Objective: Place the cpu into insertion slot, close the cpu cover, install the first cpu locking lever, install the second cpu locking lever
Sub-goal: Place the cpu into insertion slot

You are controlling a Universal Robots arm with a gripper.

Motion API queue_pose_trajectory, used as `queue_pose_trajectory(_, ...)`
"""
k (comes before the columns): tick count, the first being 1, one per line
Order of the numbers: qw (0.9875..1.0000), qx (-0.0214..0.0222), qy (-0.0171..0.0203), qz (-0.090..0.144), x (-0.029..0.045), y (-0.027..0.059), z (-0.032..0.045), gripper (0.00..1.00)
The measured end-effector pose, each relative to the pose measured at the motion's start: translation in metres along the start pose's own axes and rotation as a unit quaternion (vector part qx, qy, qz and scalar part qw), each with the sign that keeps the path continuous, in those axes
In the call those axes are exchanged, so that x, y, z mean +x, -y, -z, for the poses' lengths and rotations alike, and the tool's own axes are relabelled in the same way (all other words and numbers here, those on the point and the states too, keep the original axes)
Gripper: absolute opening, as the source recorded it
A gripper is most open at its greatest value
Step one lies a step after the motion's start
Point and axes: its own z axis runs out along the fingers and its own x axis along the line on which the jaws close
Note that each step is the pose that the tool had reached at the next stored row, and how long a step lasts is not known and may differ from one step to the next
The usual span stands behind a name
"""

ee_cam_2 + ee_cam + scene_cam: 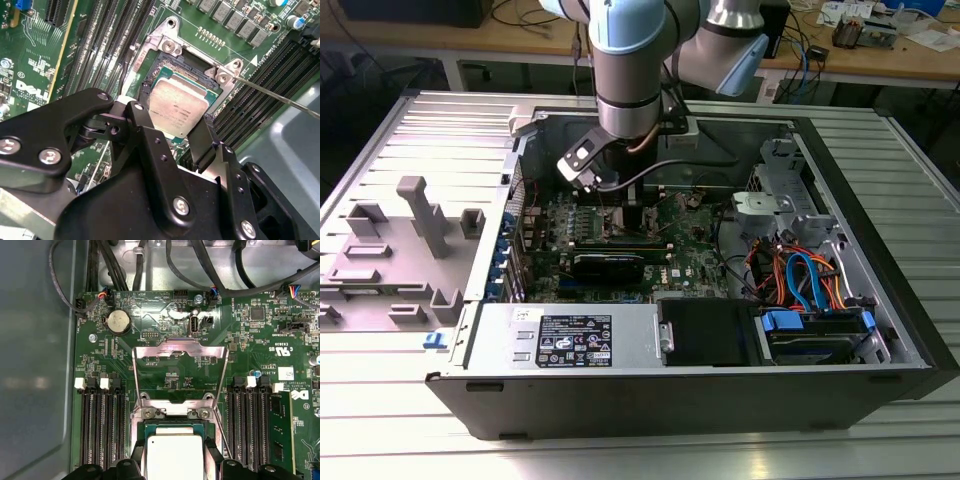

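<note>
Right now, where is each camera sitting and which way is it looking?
Exterior view: off the arm, looking down slantwise into the open computer case; the arm shows, reaching in.
First wrist view: on the arm, facing the motherboard and open cpu cover; the gripper shows, shut on the cpu.
Second wrist view: on the arm, looking slantwise past the gripper's black body at the insertion slot.
Shared: both wrist views show the cpu between the gripper's fingers.

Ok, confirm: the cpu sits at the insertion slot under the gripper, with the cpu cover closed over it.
Not closed: the first wrist view shows the cpu cover swung open, away from the cpu, which sits at the insertion slot under the gripper.
</note>
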Motion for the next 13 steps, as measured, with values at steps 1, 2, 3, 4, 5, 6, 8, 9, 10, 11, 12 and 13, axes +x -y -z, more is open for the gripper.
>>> queue_pose_trajectory(1, 1.0, 0.0001, 0.0, 0.0, -0.0001, 0.0, -0.0004, 0.55)
queue_pose_trajectory(2, 1.0, 0.0002, 0.0001, 0.0, -0.0002, 0.0001, -0.0009, 0.55)
queue_pose_trajectory(3, 1.0, 0.0004, 0.0001, 0.0, -0.0004, 0.0003, -0.0016, 0.55)
queue_pose_trajectory(4, 1.0, 0.0004, 0.0002, 0.0, -0.0004, 0.0006, -0.002, 0.55)
queue_pose_trajectory(5, 1.0, 0.0003, 0.0003, -0.001, -0.0004, 0.001, -0.0029, 0.55)
queue_pose_trajectory(6, 1.0, 0.0004, 0.0005, -0.001, -0.0004, 0.0013, -0.0034, 0.55)
queue_pose_trajectory(8, 1.0, 0.0006, 0.001, -0.002, -0.0005, 0.0015, -0.0052, 0.55)
queue_pose_trajectory(9, 1.0, 0.0006, 0.0013, -0.002, -0.0005, 0.0017, -0.0067, 0.55)
queue_pose_trajectory(10, 1.0, 0.0007, 0.0014, -0.002, -0.0006, 0.0018, -0.0069, 0.55)
queue_pose_trajectory(11, 1.0, 0.0007, 0.0015, -0.002, -0.0005, 0.0018, -0.0069, 0.55)
queue_pose_trajectory(12, 1.0, 0.0006, 0.0013, -0.002, -0.0005, 0.0018, -0.0071, 0.55)
queue_pose_trajectory(13, 1.0, 0.0006, 0.0013, -0.002, -0.0005, 0.0018, -0.0072, 0.55)
